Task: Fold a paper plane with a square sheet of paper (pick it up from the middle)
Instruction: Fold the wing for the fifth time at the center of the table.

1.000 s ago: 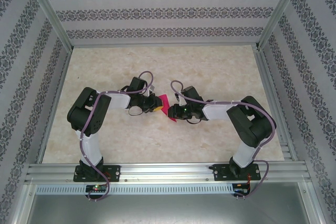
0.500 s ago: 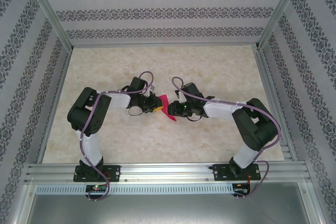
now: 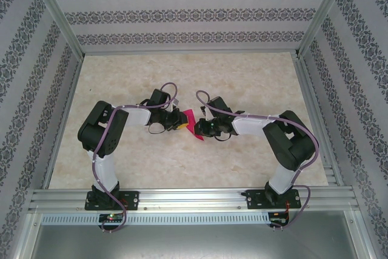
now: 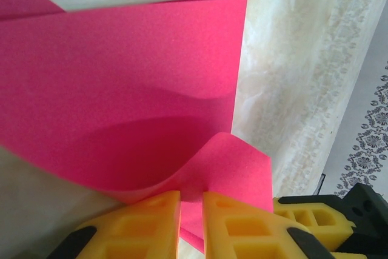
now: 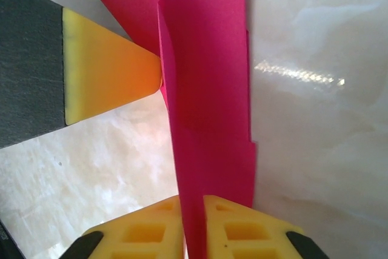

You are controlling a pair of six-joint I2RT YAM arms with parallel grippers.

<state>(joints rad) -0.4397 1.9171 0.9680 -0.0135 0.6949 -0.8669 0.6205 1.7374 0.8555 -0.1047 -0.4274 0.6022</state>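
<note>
The magenta-pink sheet of paper [image 3: 191, 123] hangs folded in layers above the middle of the table, between the two grippers. My left gripper [image 3: 182, 121] is shut on it from the left. In the left wrist view the paper [image 4: 121, 83] curves up from the pinch of the left gripper [image 4: 191, 213]. My right gripper [image 3: 200, 129] is part open around the sheet from the right. In the right wrist view a narrow upright strip of the paper [image 5: 209, 89] runs down between the yellow fingers of the right gripper [image 5: 193, 219]. A yellow fingertip [image 5: 112, 77] of the left gripper touches the strip's left side.
The table [image 3: 242, 83] has a pale marble-look top. Patterned walls [image 3: 182, 10] close in the back and both sides. An aluminium rail [image 3: 194, 198] with the arm bases runs along the near edge.
The right gripper's jaws have narrowed around the paper, and its wrist has shifted slightly left. The left gripper and the paper have stayed in place.
</note>
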